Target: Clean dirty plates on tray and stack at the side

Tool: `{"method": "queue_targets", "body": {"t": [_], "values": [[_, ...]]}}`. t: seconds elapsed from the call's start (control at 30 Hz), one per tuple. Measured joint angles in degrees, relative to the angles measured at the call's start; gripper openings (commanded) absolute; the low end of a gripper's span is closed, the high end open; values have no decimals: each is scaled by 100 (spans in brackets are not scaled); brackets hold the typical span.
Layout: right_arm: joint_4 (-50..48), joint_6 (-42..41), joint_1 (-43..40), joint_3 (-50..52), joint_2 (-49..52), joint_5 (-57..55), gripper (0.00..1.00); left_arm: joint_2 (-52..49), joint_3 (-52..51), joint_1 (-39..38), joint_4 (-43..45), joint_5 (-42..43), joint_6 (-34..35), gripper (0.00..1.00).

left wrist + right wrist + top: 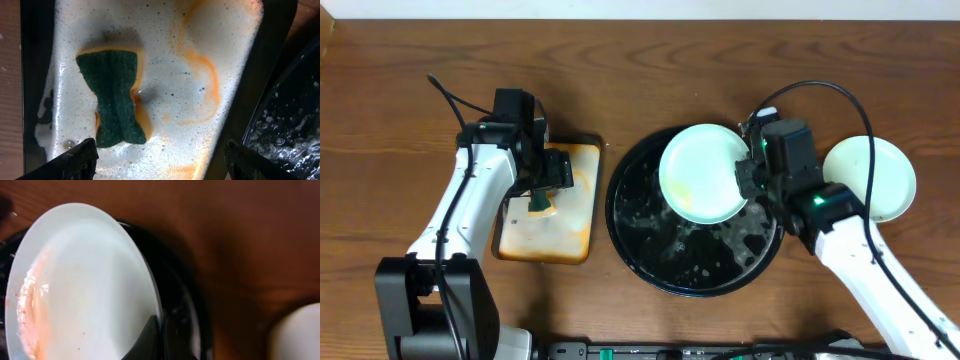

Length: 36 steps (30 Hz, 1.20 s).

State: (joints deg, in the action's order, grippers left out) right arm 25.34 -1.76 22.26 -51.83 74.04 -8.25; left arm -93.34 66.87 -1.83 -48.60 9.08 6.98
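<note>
My right gripper [748, 180] is shut on the right rim of a pale mint plate [700, 172] and holds it tilted over the black tray [650, 265]. The right wrist view shows the plate [85, 280] with an orange smear on its left side, and a finger [160, 335] on its rim. A second pale plate [880, 175] lies on the table to the right of the tray. A third plate does not show. My left gripper [548, 185] is open and empty, above the green sponge [114, 95].
The sponge lies on a rectangular cream tray [200, 50], foamy and stained orange, left of the black tray. The black tray's floor is wet with suds [710, 250]. Bare wooden table surrounds both trays.
</note>
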Motion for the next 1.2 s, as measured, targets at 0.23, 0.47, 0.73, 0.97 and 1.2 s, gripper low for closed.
{"method": "queue_targets", "body": {"t": [0.23, 0.47, 0.73, 0.97, 1.2], "values": [[17, 782, 1228, 0, -39, -2033, 1, 0, 0, 0, 0, 2, 0, 82], [-380, 1482, 2651, 0, -42, -4308, 1, 0, 0, 0, 2, 0, 0, 82], [-614, 2046, 3394, 0, -39, -5733, 1, 0, 0, 0, 2, 0, 0, 83], [-658, 2297, 3600, 0, -39, -6220, 1, 0, 0, 0, 0, 0, 0, 82], [-675, 2402, 3600, 0, -42, -6325, 1, 0, 0, 0, 0, 2, 0, 82]]}}
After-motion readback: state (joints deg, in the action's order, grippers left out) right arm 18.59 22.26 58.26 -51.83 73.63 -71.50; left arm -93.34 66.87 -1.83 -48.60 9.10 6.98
